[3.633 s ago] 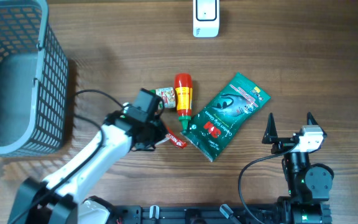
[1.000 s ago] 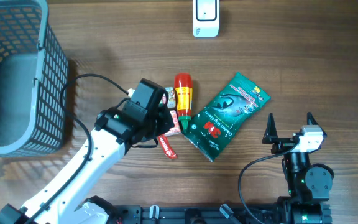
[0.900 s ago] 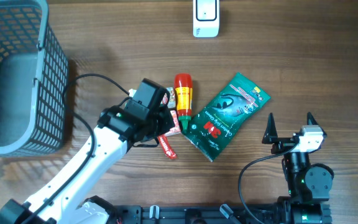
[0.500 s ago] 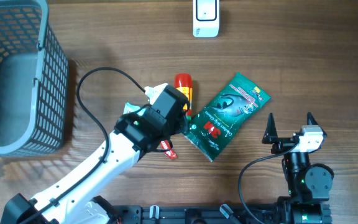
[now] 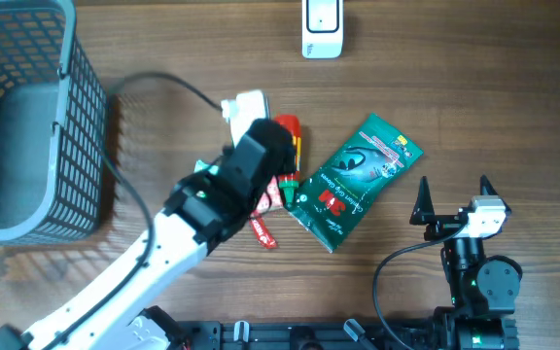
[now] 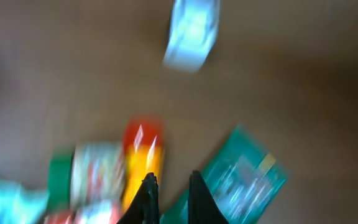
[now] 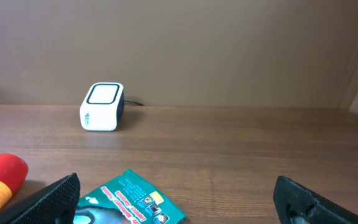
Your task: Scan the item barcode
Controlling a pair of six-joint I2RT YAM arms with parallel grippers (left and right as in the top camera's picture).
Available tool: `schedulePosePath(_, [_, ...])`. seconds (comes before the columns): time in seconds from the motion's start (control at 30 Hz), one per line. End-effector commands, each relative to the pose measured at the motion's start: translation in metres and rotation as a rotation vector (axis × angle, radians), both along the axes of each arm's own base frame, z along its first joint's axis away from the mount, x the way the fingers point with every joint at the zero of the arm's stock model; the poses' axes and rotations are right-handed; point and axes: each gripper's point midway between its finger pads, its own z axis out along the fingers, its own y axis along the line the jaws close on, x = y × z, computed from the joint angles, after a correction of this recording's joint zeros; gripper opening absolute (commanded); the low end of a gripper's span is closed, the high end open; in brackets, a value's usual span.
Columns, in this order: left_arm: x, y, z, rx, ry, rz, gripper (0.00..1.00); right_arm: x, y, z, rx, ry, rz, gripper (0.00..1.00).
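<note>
The left claw [image 6: 171, 182] has its fingers pressed together, and the blurred left wrist view shows nothing between them. In the overhead view the arm covers its tips. Just past those tips and to their left lies the red-and-yellow bottle [image 5: 288, 131], its long axis running straight away from the claw, its rounded red end pointing towards the white scanner [image 5: 321, 29] far ahead. The bottle's near end shows beside the arm. Left of the bottle, seen from the wrist, is a blurred green-and-white pack [image 6: 87, 177]. To the right of the fingertips lies the green packet [image 5: 358, 180], flat on the wooden table [image 5: 474, 78]. Its long axis is slanted, the far end angled off to the right and the near end close beside the bottle. A small red sachet [image 5: 262, 230] lies behind the claw, beside the arm. The wire basket [image 5: 86, 97] stands well off to the left. The right claw [image 5: 453, 194] is spread wide and holds nothing. The green packet lies just ahead of it to the left.
</note>
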Motion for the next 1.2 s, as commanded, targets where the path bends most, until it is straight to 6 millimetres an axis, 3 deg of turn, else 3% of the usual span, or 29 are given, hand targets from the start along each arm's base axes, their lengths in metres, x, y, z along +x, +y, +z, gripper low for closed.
schedulePosePath(0.0, [0.014,0.021,0.131,0.049,-0.367,0.057,0.04,0.0,0.004,0.0,-0.008,-0.002,0.022,1.0])
schedulePosePath(0.1, [0.016,0.036,0.199,0.047,-0.548,0.13,0.04,0.0,0.004,0.0,-0.008,-0.002,0.022,1.0])
schedulePosePath(0.2, [0.012,0.053,0.247,0.098,-0.684,0.191,0.04,0.0,0.004,0.0,-0.009,-0.002,0.022,1.0])
schedulePosePath(0.27, [0.008,0.066,0.269,0.197,-0.755,0.24,0.04,0.0,0.004,0.0,-0.008,-0.002,0.022,1.0])
schedulePosePath(0.37, [0.003,0.087,0.285,0.346,-0.801,0.333,0.04,0.0,0.004,0.0,-0.008,-0.002,0.022,1.0])
schedulePosePath(0.57, [0.001,0.095,0.291,0.559,-0.808,0.337,0.04,0.0,0.004,0.0,-0.008,-0.002,0.022,1.0])
schedulePosePath(0.73, [0.011,0.081,0.258,0.749,-0.718,0.194,0.08,0.0,0.004,0.0,-0.008,-0.002,0.022,1.0])
schedulePosePath(0.8, [0.014,0.071,0.25,0.769,-0.717,0.111,0.15,0.0,0.004,0.0,-0.008,-0.002,0.022,1.0])
schedulePosePath(0.93, [0.012,0.063,0.24,0.787,-0.701,0.029,0.04,0.0,0.004,0.0,-0.008,-0.002,0.022,1.0])
schedulePosePath(1.07, [0.0,0.069,0.247,0.751,-0.716,0.022,0.04,0.0,0.004,0.0,-0.008,-0.002,0.022,1.0])
schedulePosePath(1.17, [-0.021,0.087,0.266,0.633,-0.749,0.073,0.05,0.0,0.004,0.0,-0.008,-0.002,0.022,1.0])
